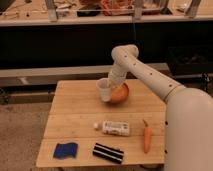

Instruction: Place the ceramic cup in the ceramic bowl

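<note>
White ceramic cup (105, 90) tilted at the orange ceramic bowl (120, 93) left rim, far-centre table (75, 120). My pincer (114, 84) above it; can't tell its opening.

Standing on a speckled grey floor (22, 130): a light wooden table (75, 107). Running behind: a long light cluttered shelf (65, 20).

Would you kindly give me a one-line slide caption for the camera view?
Gripper holds the ceramic cup at the ceramic bowl on a wooden table.
</note>
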`<state>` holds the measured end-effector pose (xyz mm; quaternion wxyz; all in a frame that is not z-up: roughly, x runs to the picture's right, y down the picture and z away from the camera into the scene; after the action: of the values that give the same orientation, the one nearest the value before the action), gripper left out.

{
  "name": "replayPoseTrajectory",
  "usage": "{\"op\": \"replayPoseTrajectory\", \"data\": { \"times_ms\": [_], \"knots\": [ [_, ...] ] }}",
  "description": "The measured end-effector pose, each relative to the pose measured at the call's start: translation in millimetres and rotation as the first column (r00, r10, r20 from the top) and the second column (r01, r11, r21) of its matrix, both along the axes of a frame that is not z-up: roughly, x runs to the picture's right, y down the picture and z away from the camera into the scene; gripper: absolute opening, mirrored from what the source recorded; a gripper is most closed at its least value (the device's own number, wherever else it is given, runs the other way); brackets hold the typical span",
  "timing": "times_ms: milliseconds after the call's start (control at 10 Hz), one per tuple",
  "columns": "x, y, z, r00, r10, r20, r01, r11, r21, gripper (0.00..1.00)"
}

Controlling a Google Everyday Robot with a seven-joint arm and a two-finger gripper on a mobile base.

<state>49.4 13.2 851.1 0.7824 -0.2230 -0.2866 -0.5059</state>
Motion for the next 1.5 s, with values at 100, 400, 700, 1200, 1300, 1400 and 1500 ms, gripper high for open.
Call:
{"op": "replayPoseTrajectory", "data": {
  "times_ms": [100, 400, 700, 1200, 1300, 1400, 1500],
  "knots": [
    [1.6, -0.8, 0.1, 1.000, 0.003, -0.002, -0.003, 1.0000, 0.001, 0.13],
    [4.0, -1.5, 0.7, 1.000, 0.009, -0.005, -0.009, 1.0000, 0.001, 0.09],
    [7.3, -2.6, 0.7, 1.000, 0.016, -0.008, -0.016, 0.9999, 0.002, 0.27],
    [11.0, -3.1, 1.3, 1.000, 0.022, -0.011, -0.022, 0.9998, 0.001, 0.65],
    [12.3, -4.0, 1.0, 1.000, 0.024, -0.011, -0.024, 0.9997, 0.002, 0.74],
    [13.5, -4.3, 0.9, 1.000, 0.024, -0.011, -0.024, 0.9997, 0.002, 0.79],
    [14.6, -5.1, 0.8, 1.000, 0.026, -0.011, -0.026, 0.9997, 0.004, 0.80]
  ]
}}
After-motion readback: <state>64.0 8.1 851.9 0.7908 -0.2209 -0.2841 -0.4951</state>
